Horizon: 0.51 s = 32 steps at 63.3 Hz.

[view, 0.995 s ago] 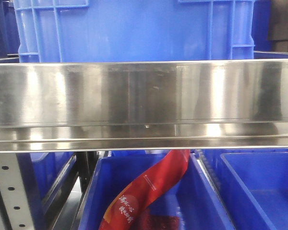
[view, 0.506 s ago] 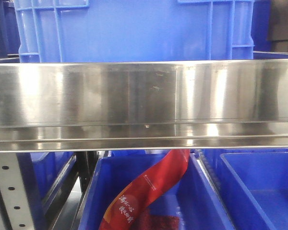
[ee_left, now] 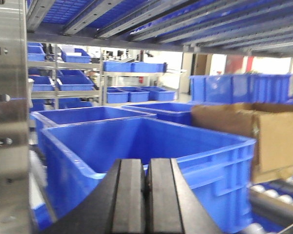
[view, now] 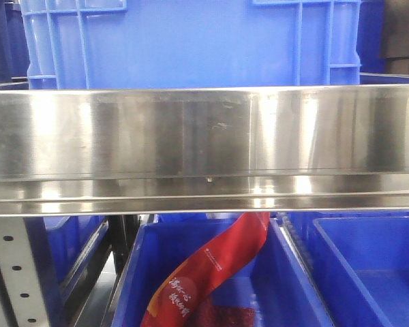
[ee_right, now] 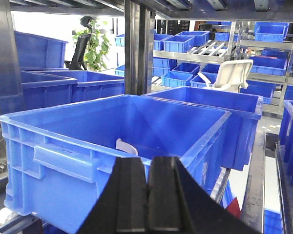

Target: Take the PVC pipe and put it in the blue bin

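Two closed grippers, left [ee_left: 146, 195] and right [ee_right: 149, 195]; one white pipe [ee_right: 127, 146] in blue bin [ee_right: 63, 161]

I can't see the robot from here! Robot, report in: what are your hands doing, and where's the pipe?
Left gripper shut, empty. Right gripper shut, empty. White curved piece, maybe the PVC pipe, lies in the blue bin before the right gripper. Nothing blocking.

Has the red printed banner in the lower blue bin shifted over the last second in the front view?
No. The red printed banner sits in the same spot, its upper end meeting the lower edge of the steel shelf beam at the same place as before.
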Tool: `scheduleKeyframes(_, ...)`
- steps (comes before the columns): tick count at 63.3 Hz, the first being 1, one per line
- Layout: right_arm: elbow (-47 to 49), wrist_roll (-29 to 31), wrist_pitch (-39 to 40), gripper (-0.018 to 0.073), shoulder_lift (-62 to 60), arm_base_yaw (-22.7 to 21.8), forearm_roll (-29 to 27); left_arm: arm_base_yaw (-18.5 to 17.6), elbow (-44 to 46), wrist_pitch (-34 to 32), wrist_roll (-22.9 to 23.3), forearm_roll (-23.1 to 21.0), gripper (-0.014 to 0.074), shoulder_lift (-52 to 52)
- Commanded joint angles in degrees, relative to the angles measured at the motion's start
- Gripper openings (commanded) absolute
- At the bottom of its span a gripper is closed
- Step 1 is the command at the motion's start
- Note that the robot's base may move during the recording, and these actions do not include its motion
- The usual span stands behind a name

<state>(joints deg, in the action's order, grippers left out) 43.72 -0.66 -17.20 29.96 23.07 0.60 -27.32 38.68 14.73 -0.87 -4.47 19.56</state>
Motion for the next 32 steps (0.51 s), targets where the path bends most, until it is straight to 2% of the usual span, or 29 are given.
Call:
scheduleKeyframes(1, -0.19, 0.19, 1.49, -0.0167, -0.29, 0.04, -0.12, -0.31, -0.12, -0.80, -0.08, -1.86, -0.0111, -0.36)
scheduleKeyframes(32, -0.19, 0.19, 1.49, -0.0167, -0.29, 0.04, -0.12, -0.31, -0.12, -0.80, -0.08, -1.47, -0.0111, -0.36)
